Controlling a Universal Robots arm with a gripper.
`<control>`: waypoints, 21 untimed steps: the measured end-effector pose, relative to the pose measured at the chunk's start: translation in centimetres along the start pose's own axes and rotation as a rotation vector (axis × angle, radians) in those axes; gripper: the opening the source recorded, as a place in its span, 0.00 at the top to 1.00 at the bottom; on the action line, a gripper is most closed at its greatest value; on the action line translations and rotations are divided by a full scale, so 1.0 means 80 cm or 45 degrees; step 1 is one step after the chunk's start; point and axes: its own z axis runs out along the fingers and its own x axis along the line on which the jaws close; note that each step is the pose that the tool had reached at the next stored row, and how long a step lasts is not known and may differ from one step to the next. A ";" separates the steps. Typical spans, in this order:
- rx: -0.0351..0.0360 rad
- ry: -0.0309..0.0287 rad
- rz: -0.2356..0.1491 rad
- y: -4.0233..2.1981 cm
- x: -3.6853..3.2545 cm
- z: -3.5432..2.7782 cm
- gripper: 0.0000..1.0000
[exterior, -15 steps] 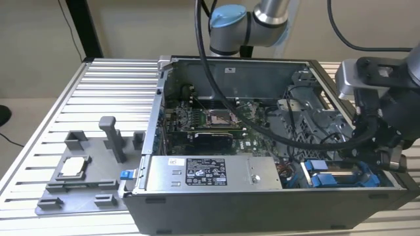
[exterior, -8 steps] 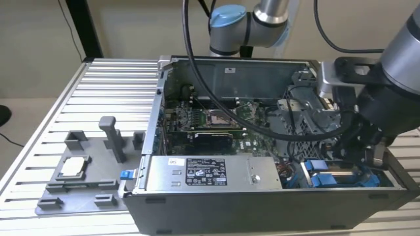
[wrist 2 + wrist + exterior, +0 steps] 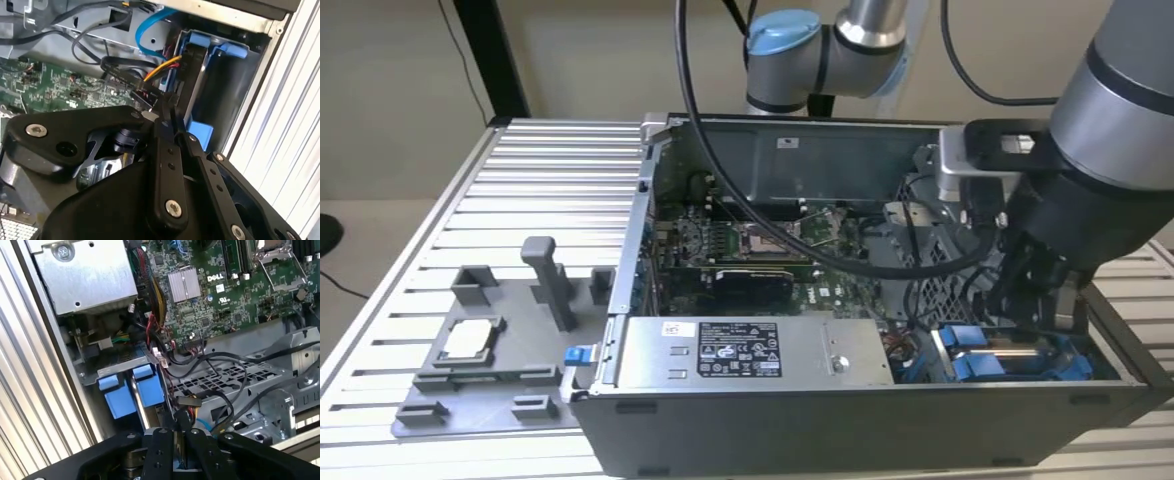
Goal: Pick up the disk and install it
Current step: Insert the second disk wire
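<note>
Black gripper fingers (image 3: 170, 125) are closed beside the silver-grey disk in its bright blue plastic carrier (image 3: 200, 75), which stands in the drive bay at the lower right of the open grey computer case (image 3: 854, 420) in the exterior view.

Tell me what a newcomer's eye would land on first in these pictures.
First, the open computer case on the slatted metal table, its green motherboard exposed. Next, the robot arm reaching into the case at the exterior view's right, its gripper down at the bright blue carriers of the drive bay, with the disk standing edge-on in a blue frame. Beside the case, at the exterior view's left, lies a grey fixture tray.
</note>
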 end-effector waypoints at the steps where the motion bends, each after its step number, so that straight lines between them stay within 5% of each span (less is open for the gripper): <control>1: 0.0057 0.0041 -0.001 0.0015 0.0006 0.0006 1.00; 5: 0.0272 0.0105 -0.006 0.0039 0.0020 0.0050 1.00; 11: 0.0588 0.0084 -0.014 0.0050 0.0035 0.0127 1.00; 17: 0.0603 0.0158 -0.073 0.0058 0.0045 0.0185 1.00; 21: 0.0734 0.0027 -0.128 0.0061 0.0049 0.0201 1.00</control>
